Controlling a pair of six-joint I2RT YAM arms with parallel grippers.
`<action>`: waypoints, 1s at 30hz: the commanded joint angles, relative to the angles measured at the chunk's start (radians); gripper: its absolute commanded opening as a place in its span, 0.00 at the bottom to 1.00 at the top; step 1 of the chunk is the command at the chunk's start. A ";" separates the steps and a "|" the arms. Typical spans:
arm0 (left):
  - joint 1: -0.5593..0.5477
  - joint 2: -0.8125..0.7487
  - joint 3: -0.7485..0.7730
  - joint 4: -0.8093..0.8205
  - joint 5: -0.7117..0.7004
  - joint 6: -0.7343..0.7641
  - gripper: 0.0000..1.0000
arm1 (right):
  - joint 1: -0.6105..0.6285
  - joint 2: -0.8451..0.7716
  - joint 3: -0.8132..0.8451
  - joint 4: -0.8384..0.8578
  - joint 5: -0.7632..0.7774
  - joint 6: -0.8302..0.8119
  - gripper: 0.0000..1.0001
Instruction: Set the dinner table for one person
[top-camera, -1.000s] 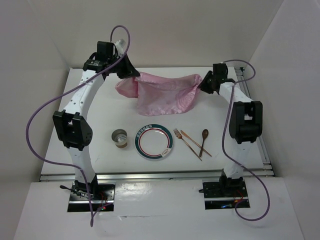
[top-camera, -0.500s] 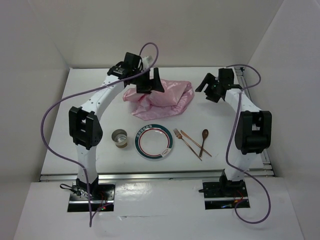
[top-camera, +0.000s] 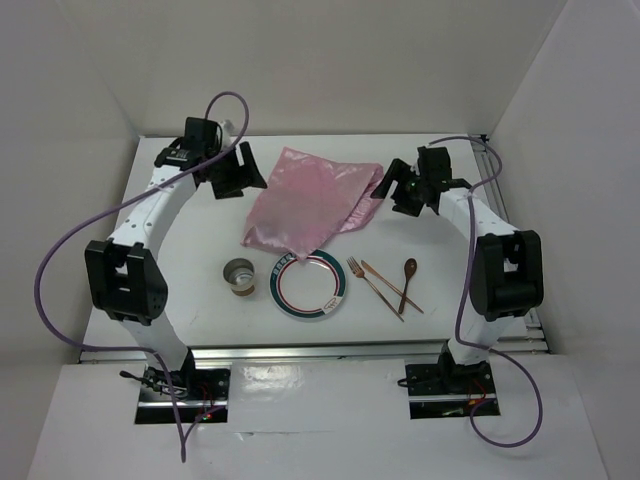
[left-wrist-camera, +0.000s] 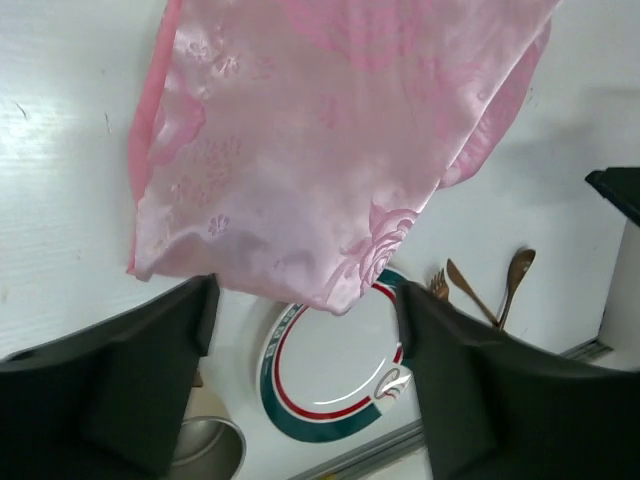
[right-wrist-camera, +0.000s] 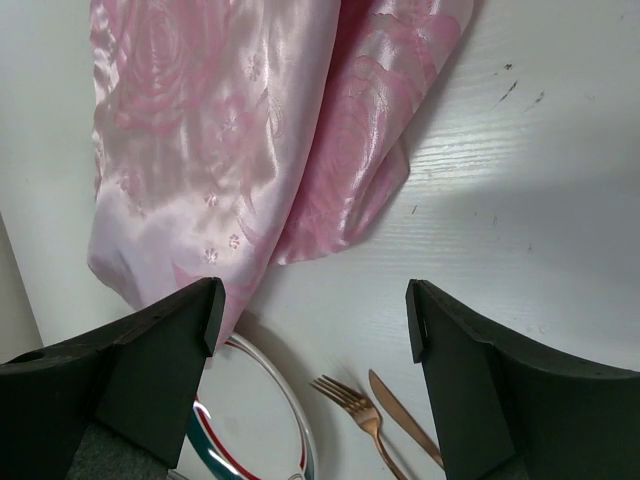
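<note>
Dinner table (top-camera: 425, 235) white, metal-railed; white walls (top-camera: 350, 60) enclose.

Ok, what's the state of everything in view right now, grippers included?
placemat: lying on the dinner table, right edge folded, near corner over the plate's far rim
plate: flat, face up
cup: upright, open end up
fork: flat, right of plate
knife: flat, crossing the spoon
spoon: flat
left gripper: open, empty
right gripper: open, empty

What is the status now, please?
Both empty: left gripper open, right gripper open. The pink placemat lies on the dinner table. Its near corner overlaps the plate.
</note>
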 joint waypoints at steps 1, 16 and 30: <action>0.013 -0.012 -0.051 0.028 0.047 -0.008 0.94 | 0.010 -0.008 0.014 0.017 -0.006 -0.018 0.85; 0.108 0.226 -0.173 -0.042 0.135 -0.063 0.91 | 0.062 0.045 0.071 -0.038 -0.035 -0.037 0.85; 0.108 0.296 -0.310 0.065 0.167 -0.133 0.79 | 0.071 0.045 0.062 -0.049 -0.025 -0.046 0.86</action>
